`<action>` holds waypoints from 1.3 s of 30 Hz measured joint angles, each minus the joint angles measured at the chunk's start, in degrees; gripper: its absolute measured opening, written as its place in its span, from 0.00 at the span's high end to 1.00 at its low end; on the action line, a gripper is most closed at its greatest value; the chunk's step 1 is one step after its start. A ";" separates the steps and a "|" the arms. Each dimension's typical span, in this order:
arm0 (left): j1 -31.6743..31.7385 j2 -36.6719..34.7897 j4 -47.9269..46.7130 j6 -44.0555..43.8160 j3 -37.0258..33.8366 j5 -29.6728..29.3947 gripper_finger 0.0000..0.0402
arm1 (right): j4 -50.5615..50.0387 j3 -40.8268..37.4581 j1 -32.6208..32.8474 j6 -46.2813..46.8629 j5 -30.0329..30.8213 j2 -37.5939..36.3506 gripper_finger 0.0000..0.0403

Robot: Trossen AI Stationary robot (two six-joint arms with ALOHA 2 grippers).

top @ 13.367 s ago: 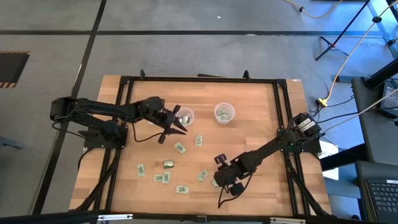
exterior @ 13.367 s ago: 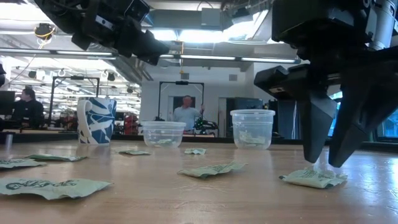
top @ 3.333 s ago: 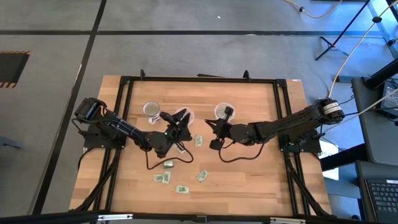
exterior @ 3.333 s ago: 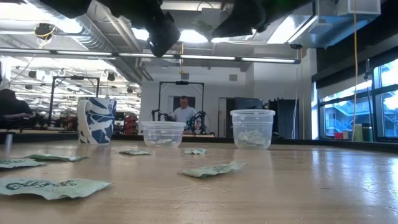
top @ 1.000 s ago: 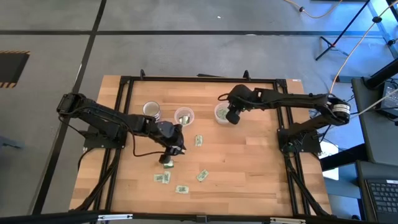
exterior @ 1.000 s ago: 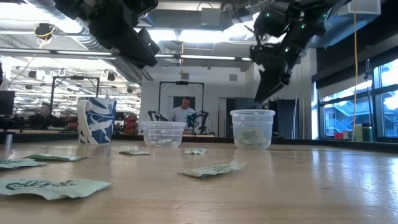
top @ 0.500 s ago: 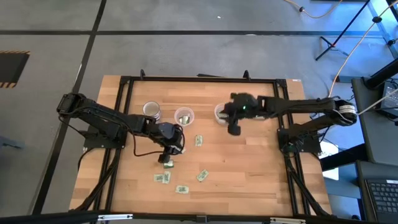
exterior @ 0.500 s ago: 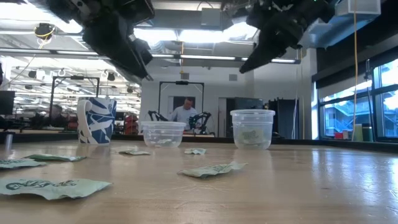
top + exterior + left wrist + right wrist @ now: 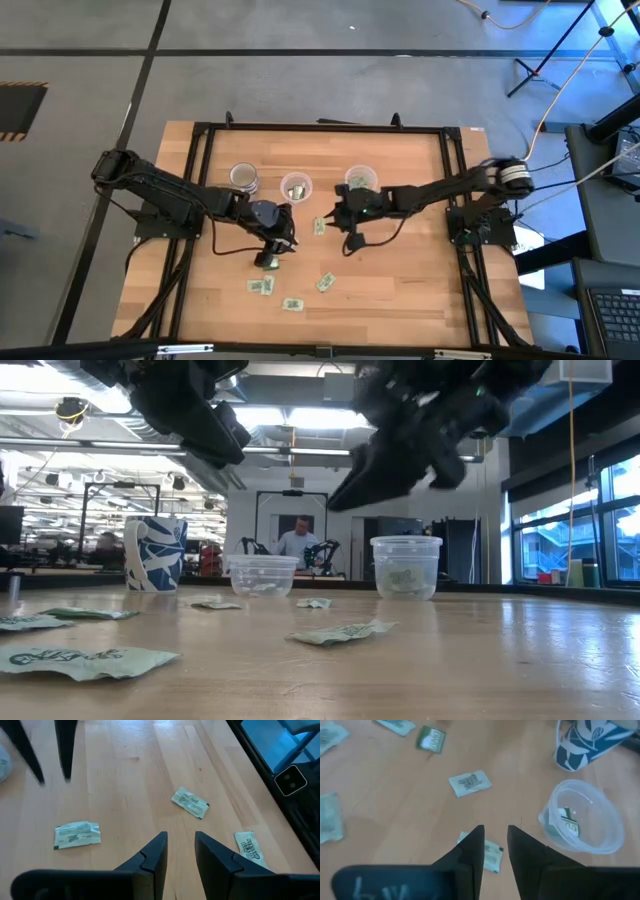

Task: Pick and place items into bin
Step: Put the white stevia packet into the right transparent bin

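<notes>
On the wooden counter (image 9: 400, 280), both arms hang near the clear plastic cup (image 9: 583, 817) holding packets. Right claw (image 9: 495, 837), narrowly parted and empty, hovers over a pale-green packet (image 9: 487, 855) beside it. Left claw (image 9: 179, 842), narrowly parted, holds nothing, above loose packets (image 9: 190, 802).

The left arm reached from its base at the left edge toward the middle of the table, bent at the elbow. Its left gripper (image 9: 272, 243) pointed down over the wood, held clear above the surface. In the left wrist view its two dark fingers (image 9: 154, 854) stood a little apart, with a narrow gap and nothing between them.

The right arm stretched from the right side across to the centre, almost straight and low. The right gripper (image 9: 347, 222) hung in the air (in the low view it showed as a dark blurred shape). Its fingers (image 9: 474, 845) also stood slightly apart, with nothing gripped.
</notes>
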 joint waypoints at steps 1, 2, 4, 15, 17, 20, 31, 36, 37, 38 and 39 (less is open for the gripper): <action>-0.01 0.00 0.01 0.00 0.00 0.00 0.77 | 1.65 0.00 -0.11 0.47 0.02 1.31 0.78; -0.01 0.00 -0.03 0.00 0.00 0.00 0.77 | 2.84 0.00 -0.25 0.49 0.02 2.73 0.79; -0.01 0.00 -0.02 0.00 0.00 -0.02 0.77 | 4.82 0.00 -0.55 0.49 0.02 5.02 0.79; -0.01 0.00 -0.18 0.02 0.00 -0.02 0.77 | 8.62 0.00 -0.45 0.75 -2.49 11.57 0.79; -0.01 0.00 -0.19 0.02 0.00 -0.03 0.77 | 9.53 0.02 -0.45 0.84 -3.04 12.64 0.79; -0.01 0.00 -0.22 0.02 0.00 -0.04 0.77 | 10.19 0.00 -0.45 0.86 -3.06 13.93 0.79; 0.01 0.00 -0.42 0.02 0.00 -0.07 0.77 | 12.62 0.09 -0.79 3.83 -3.27 17.99 0.79; 0.06 0.00 -0.44 0.04 0.00 -1.04 0.77 | 11.58 0.17 -0.88 3.88 -3.31 18.00 0.81; 0.06 0.00 -0.44 0.04 0.00 -1.59 0.77 | 11.55 0.17 -0.88 3.84 -3.31 18.00 0.83; 0.06 0.00 -0.44 0.04 0.00 -2.33 0.77 | 11.45 0.17 -0.88 3.76 -3.35 18.00 0.84; 0.06 0.00 -0.44 0.04 0.00 -2.83 0.77 | 11.37 0.17 -0.88 3.69 -3.37 18.00 0.86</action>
